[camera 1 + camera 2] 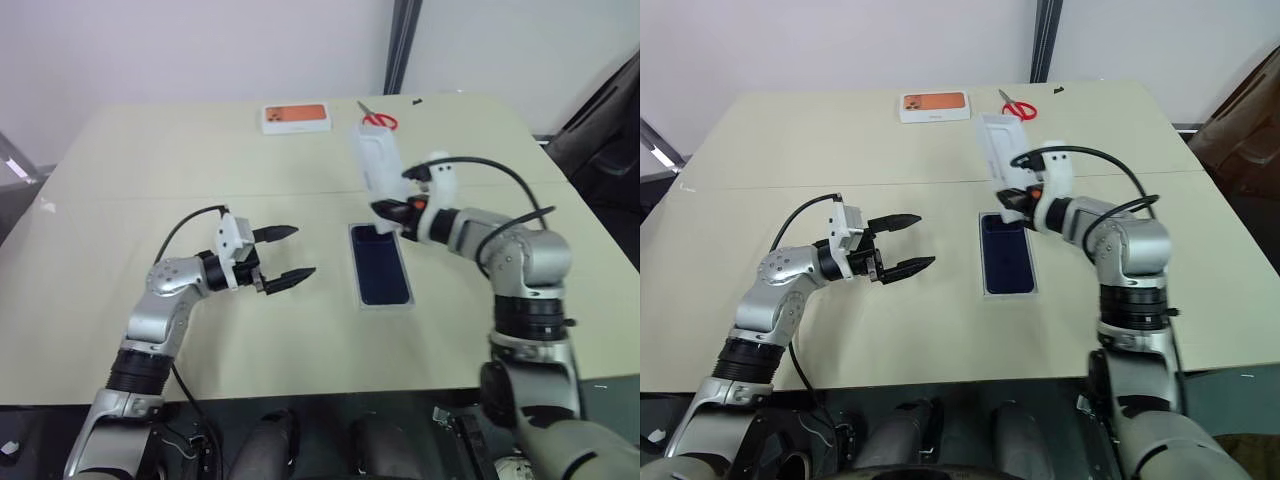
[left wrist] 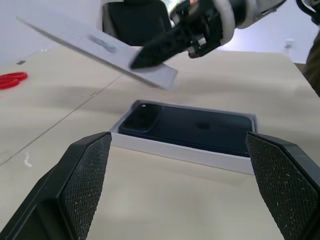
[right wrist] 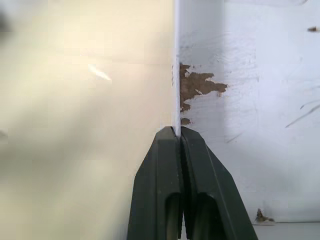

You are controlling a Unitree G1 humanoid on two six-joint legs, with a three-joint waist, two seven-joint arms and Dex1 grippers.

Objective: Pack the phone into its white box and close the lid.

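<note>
- The phone [image 1: 381, 264] is lying in the white box [image 1: 381, 304] on the table [image 1: 150, 170], its dark back facing up, its long axis running away from the robot.
- The left wrist view is showing what the head views are not: the camera cluster sitting in the phone's far corner, and the white box's wall [image 2: 180, 152] rimming the phone on all sides.
- The lid [image 1: 375, 155] is hanging in the air just beyond the white box's far end, tilted, with its long axis rising away from the box.
- The right gripper [image 1: 386, 211] is pinching the lid's lower edge, its fingers [image 3: 187, 190] pressing tight together on the thin wall; the right wrist view is showing brown scuffs on the lid's white inside.
- The left gripper [image 1: 285, 253] is hovering left of the white box, fingers spread wide and holding nothing, pointing towards the box.
- Well beyond the white box, an orange-topped box [image 1: 296, 117] and red-handled scissors [image 1: 377, 119] are lying near the table's far edge.
</note>
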